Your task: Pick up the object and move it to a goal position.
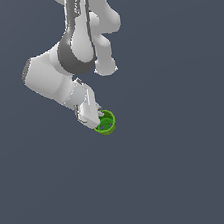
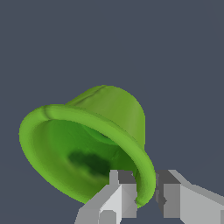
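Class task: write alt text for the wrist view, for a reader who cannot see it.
A bright green cup fills the wrist view, its rim pinched between the two grey fingers of the robot's hand, one finger inside the hollow and one outside. Behind it is plain dark blue-grey background.

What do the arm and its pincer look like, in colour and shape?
The arm is glossy white with rounded, bulging segments and dark grey bands at the joints. The pincer has two blocky, angular fingers in white and light grey with darker grey tips. No cables show.

No readable text, no labels, no brands, no numbers, no signs
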Motion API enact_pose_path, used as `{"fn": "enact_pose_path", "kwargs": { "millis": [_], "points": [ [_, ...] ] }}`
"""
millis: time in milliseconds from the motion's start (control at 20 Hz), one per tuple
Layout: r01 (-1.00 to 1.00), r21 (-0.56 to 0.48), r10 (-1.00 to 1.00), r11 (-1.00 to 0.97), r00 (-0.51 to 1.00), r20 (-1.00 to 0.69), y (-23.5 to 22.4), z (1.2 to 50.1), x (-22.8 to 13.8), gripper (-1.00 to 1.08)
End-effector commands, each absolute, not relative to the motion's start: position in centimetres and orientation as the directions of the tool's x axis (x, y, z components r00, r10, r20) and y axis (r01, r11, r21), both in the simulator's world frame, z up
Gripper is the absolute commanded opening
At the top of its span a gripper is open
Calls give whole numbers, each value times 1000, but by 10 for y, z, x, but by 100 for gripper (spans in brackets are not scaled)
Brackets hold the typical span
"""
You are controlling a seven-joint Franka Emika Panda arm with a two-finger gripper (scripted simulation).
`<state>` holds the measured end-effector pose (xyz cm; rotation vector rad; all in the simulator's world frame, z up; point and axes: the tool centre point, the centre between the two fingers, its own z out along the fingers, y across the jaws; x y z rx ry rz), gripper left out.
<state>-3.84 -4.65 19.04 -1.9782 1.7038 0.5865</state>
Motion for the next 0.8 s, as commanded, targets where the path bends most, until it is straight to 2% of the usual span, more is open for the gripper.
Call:
{"fn": "enact_pose_path", "kwargs": {
  "millis": [0, 750],
  "points": [
    [-990, -69, -794, -125, 142, -592, -66, 216, -45, -100],
    [-990, -68, -794, -127, 142, -591, -171, 346, -79, -100]
  ]
}}
